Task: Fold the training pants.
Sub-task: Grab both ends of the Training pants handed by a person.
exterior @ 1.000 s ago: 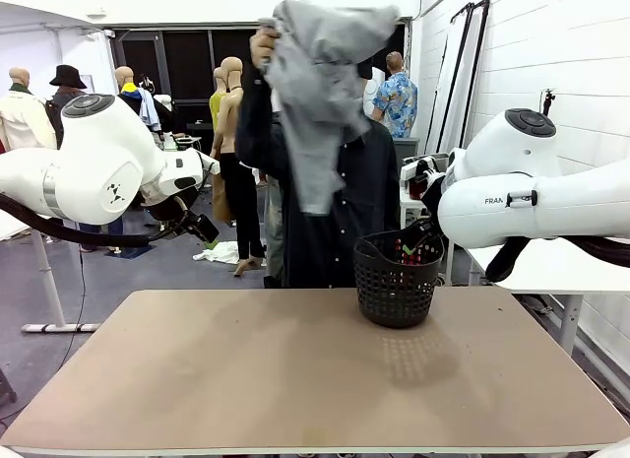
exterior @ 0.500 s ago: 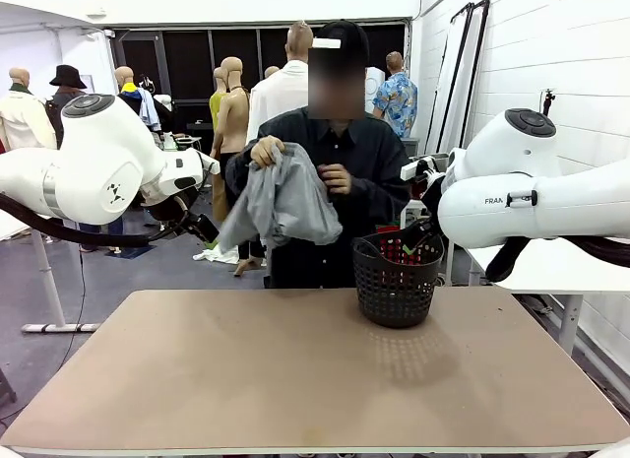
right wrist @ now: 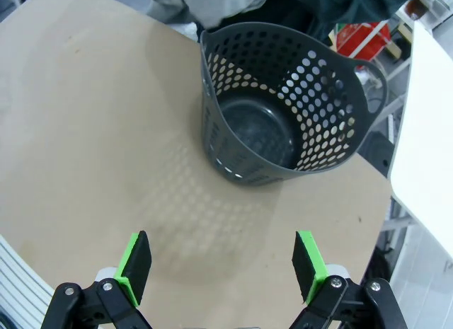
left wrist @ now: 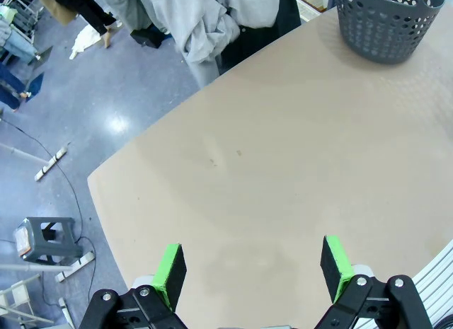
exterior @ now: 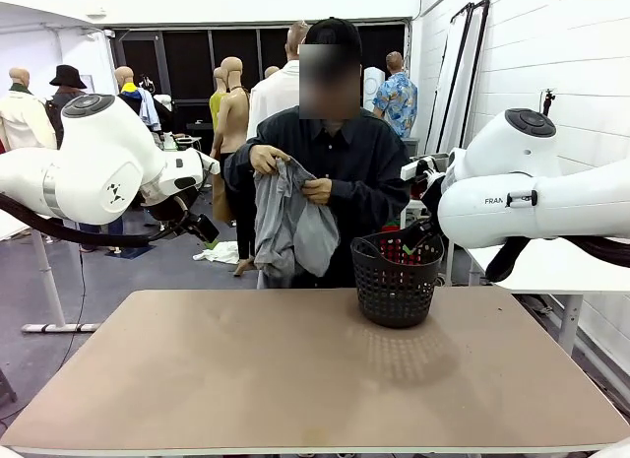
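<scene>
In the front view, the training pants [exterior: 293, 227] hung bunched in the person's hands [exterior: 317, 190] at the upper centre of the frame. They were beyond the far edge of the table [exterior: 246, 379] and just left of the black mesh basket [exterior: 397, 281]. My 2 arms stood at the left and right sides of the frame, touching nothing.

In the left wrist view, my left pincer [left wrist: 251, 262] gaped wide at the bottom of the frame. Nothing lay between its green pads [left wrist: 170, 272], and bare tabletop lay beneath them. The grey cloth showed at the top, left of centre, off the table. The basket sat in the upper right corner.

In the right wrist view, my right pincer [right wrist: 221, 262] was likewise spread and empty over the tabletop. The basket filled the middle of the frame, and I saw nothing inside it. A scrap of grey cloth showed along the top edge.

I judged that folding had not begun and that the step in hand was getting the garment onto the table. The next move called for the pants to lie spread flat. Then each of my 2 pincers would need to pinch both layers at an edge, since soft jersey would sag and slip from a shallow grip.
</scene>
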Controlling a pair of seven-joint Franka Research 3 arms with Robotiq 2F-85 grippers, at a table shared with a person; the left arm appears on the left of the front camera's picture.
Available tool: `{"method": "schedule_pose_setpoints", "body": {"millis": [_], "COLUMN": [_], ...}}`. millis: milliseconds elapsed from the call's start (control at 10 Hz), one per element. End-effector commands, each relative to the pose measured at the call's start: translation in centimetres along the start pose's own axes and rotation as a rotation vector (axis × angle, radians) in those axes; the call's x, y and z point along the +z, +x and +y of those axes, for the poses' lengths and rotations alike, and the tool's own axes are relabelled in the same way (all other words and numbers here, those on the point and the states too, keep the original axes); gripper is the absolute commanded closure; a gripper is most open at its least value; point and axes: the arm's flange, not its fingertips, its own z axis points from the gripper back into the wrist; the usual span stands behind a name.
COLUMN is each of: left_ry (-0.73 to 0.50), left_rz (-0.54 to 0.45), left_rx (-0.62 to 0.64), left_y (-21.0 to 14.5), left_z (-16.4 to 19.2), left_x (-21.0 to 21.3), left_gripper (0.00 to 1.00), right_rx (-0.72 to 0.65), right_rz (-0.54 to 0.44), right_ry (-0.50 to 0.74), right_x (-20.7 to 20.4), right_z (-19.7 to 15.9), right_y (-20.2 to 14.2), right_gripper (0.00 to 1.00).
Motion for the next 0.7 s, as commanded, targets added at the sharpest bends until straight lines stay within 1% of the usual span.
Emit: {"method": "schedule_pose_setpoints", "body": {"millis": [0, 600], "left_ry": [0.002, 0.002], "left_rz": [-0.003, -0.003], "left_rx": [-0.008, -0.008], "left_y": [0.04, 0.04], "left_z": [0.04, 0.04], "left_x": [0.01, 0.01], "left_gripper": [0.00, 0.00], "right_rx": [0.003, 0.003], "right_rz": [0.003, 0.003], "right_ry": [0.001, 0.001], "right_x": [0.04, 0.04], "right_z": [-0.03, -0.03], "right_y": [0.18, 0.18], "right_gripper": [0.00, 0.00]}}
